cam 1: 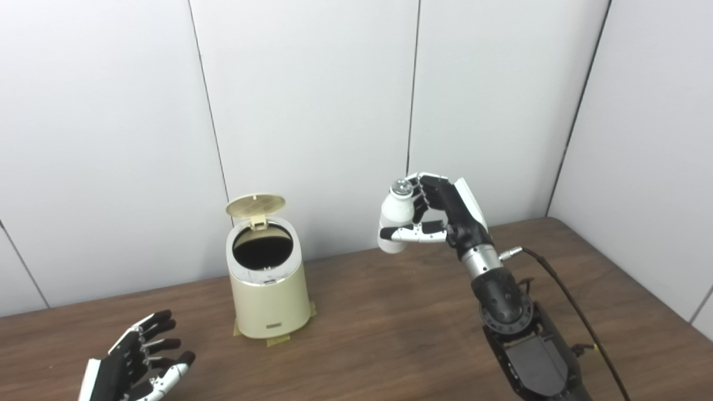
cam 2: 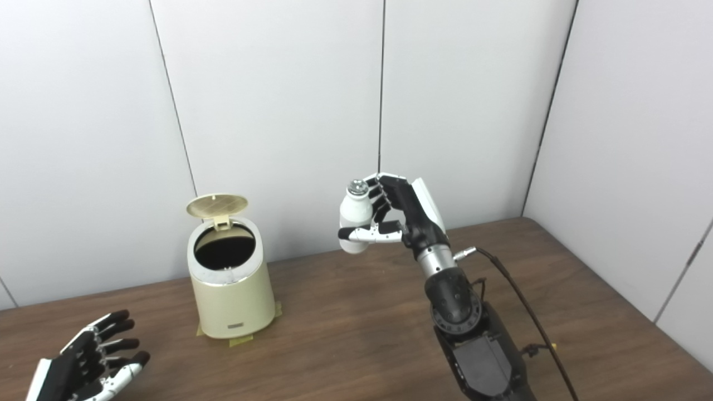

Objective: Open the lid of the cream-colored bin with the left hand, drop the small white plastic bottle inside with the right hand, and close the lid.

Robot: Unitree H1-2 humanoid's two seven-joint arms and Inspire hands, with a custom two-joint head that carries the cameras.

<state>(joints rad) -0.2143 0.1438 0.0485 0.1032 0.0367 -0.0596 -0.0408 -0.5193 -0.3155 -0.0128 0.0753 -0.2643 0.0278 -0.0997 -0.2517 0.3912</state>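
The small white plastic bottle [cam 1: 395,218] is sitting upright in the grasp of the right hand [cam 1: 440,214], raised well above the wooden table [cam 1: 390,312] and off to the right of the cream-colored bin [cam 1: 270,278]. In the left eye view, the fingers [cam 1: 416,201] are curling around the far side of the bottle's neck while the thumb [cam 1: 415,234] is pressing across its lower front, so the hand is clenching it firmly; the bottle's silvery cap [cam 1: 400,186] is showing just above the fingertips, and part of its body is hiding behind the thumb. The bin's lid [cam 1: 255,205] is standing tipped back on its hinge, leaving the dark opening exposed, well to the left of the bottle. The left hand [cam 1: 136,362] is resting low near the table, well apart from the bin, its fingers spread and holding nothing; its wrist and arm are being cut off by the bottom edge. A black cable [cam 1: 562,289] is trailing from the right wrist. In the right eye view, the right hand [cam 2: 404,214] is gripping the bottle [cam 2: 355,220] the same way, with the thumb [cam 2: 372,235] lying across it. The bin [cam 2: 231,295] is standing further left of the fingers here, with the lid [cam 2: 217,205] raised and yellowish tape [cam 2: 240,338] showing under its base. The left hand [cam 2: 89,365] is lying slack and open, more of it running off the bottom corner than in the other view.
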